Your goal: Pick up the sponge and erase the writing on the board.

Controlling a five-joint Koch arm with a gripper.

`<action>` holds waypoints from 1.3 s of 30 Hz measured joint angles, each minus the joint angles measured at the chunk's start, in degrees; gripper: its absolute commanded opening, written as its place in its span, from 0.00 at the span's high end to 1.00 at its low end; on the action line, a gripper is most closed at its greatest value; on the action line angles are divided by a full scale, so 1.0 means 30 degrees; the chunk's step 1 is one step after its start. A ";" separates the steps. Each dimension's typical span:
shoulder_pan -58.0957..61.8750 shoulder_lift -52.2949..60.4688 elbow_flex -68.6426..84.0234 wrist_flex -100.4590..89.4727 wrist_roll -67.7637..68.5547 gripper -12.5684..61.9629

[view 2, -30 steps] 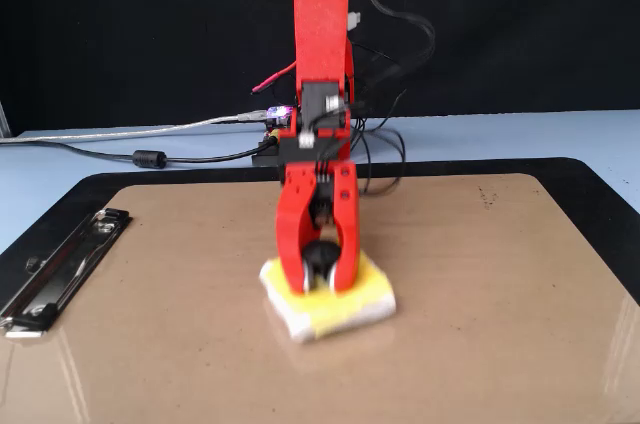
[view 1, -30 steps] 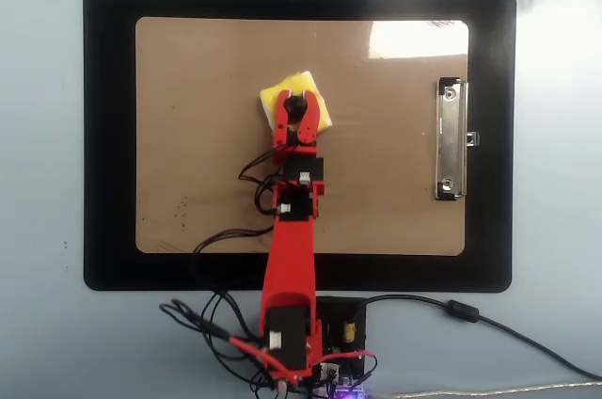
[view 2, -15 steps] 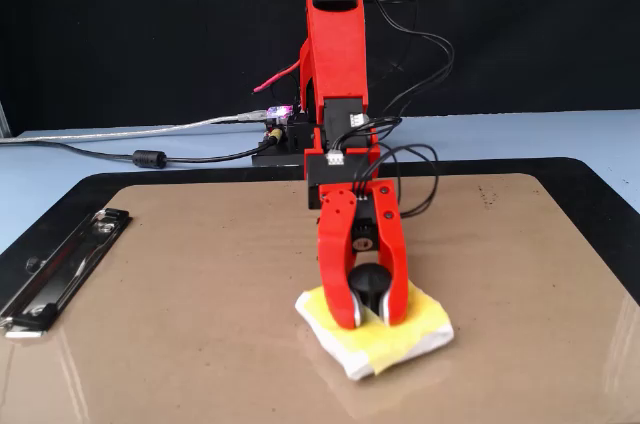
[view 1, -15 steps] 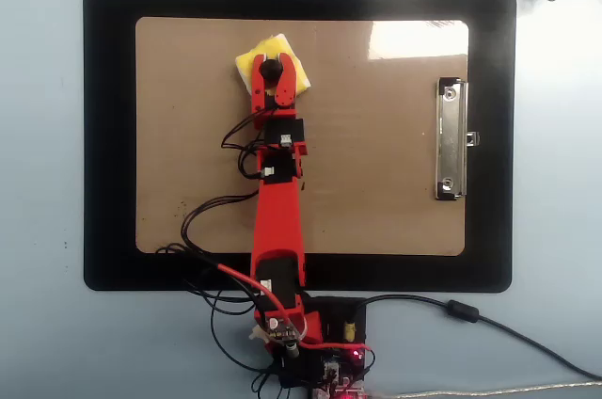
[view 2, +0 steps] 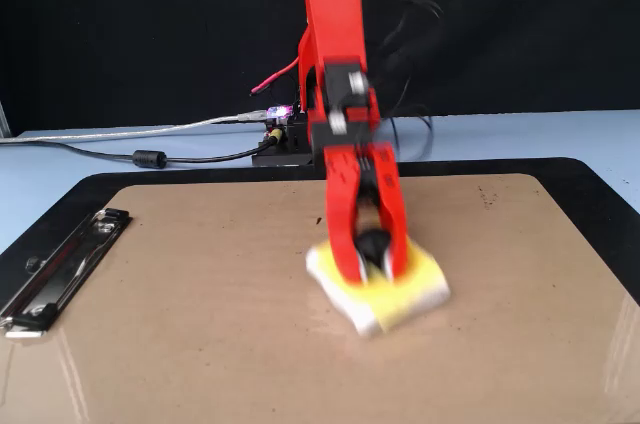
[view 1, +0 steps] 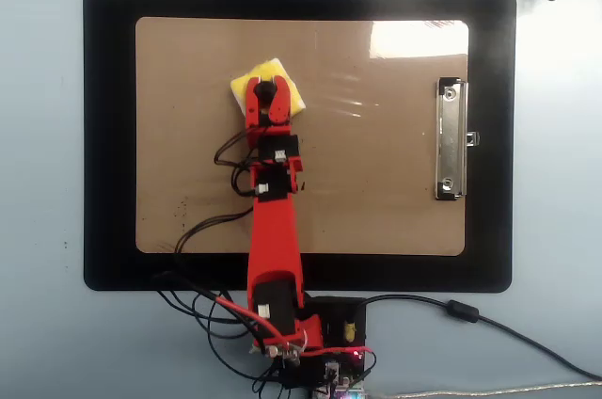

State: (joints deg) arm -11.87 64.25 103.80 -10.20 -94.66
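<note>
The yellow sponge (view 1: 276, 71) lies flat on the tan board (view 1: 376, 192), left of its middle in the overhead view. My red gripper (view 1: 266, 91) stands over it, jaws closed on the sponge's black knob (view 2: 373, 242). In the fixed view the sponge (view 2: 400, 294) is blurred, white underside on the board (view 2: 180, 304), under the gripper (view 2: 372, 249). No bracket-like writing shows. Only a few small dark specks sit on the board (view 1: 181, 208), seen in the fixed view too (view 2: 487, 196).
The board's silver clip (view 1: 451, 140) is at the right in the overhead view and at the left in the fixed view (view 2: 60, 269). A black mat (view 1: 103, 135) lies under the board. The arm's base and cables (view 1: 329, 328) sit at the near edge.
</note>
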 measured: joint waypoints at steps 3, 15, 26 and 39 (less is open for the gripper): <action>0.0000 -0.1611 -0.1318 -0.0117 -0.0029 0.94; 0.2285 0.8672 0.9463 0.1523 0.0059 0.94; 0.3809 0.8174 1.0254 0.0908 -0.0059 0.94; 0.4629 1.5117 1.6348 0.1377 0.2344 0.94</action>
State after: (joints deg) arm 2.02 109.60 152.84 -6.06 -87.63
